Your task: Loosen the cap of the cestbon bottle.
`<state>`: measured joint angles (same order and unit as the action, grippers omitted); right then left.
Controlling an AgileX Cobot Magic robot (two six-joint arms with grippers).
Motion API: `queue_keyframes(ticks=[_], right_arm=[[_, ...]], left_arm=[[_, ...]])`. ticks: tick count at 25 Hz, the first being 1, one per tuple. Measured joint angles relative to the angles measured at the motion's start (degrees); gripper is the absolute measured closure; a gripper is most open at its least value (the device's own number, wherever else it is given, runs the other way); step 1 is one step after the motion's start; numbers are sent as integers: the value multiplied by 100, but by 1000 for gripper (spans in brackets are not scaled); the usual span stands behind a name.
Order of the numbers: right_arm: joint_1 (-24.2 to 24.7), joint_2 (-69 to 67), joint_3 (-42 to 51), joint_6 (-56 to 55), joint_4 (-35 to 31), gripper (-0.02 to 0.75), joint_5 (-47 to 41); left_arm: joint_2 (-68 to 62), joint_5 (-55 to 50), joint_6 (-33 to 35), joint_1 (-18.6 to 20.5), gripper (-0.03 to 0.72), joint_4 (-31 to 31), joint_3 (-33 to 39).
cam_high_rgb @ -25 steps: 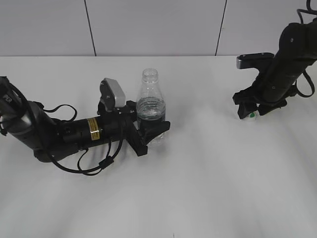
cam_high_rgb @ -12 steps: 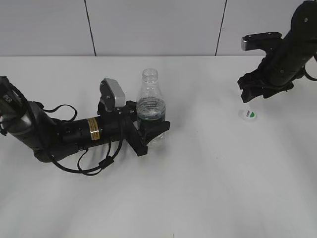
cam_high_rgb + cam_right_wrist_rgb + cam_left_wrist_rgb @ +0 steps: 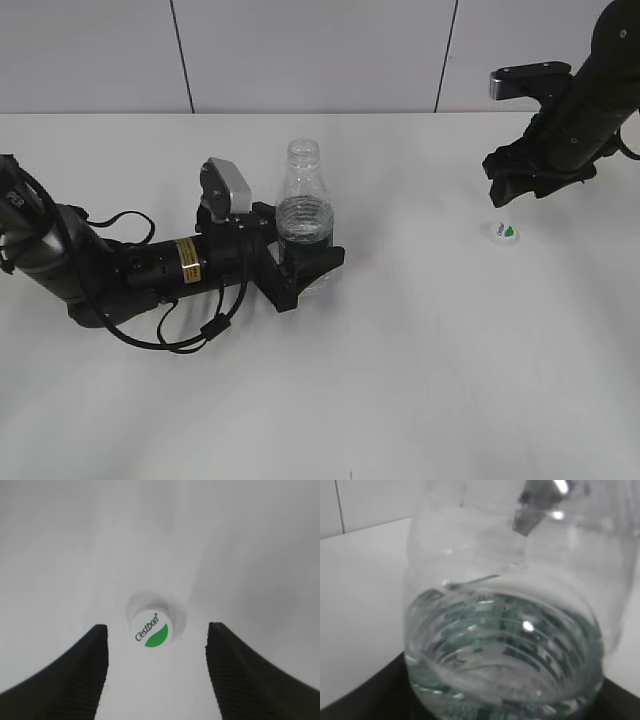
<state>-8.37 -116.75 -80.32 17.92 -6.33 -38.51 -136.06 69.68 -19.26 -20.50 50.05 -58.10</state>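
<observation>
I see the cap (image 3: 502,231) lying on the table (image 3: 420,380), off the upright cestbon bottle (image 3: 303,215). Left gripper (image 3: 305,262) is opening around the bottle; right gripper (image 3: 515,188) spread wide above the cap.

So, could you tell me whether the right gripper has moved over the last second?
Yes. The right gripper has risen off the cap, which lies alone on the table; it was down around it.
</observation>
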Motion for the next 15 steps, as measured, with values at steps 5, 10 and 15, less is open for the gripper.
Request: queue_keyframes(ticks=[5,10,15], right_arm=[[0,0,0,0,0,266,-77],[0,0,0,0,0,266,-121],[0,0,0,0,0,266,-155]], left_arm=[[0,-18,-398,0,142,-18,11],[0,-34,-461,0,125,-13,17],[97,-41,-465,0,124,-8,17]])
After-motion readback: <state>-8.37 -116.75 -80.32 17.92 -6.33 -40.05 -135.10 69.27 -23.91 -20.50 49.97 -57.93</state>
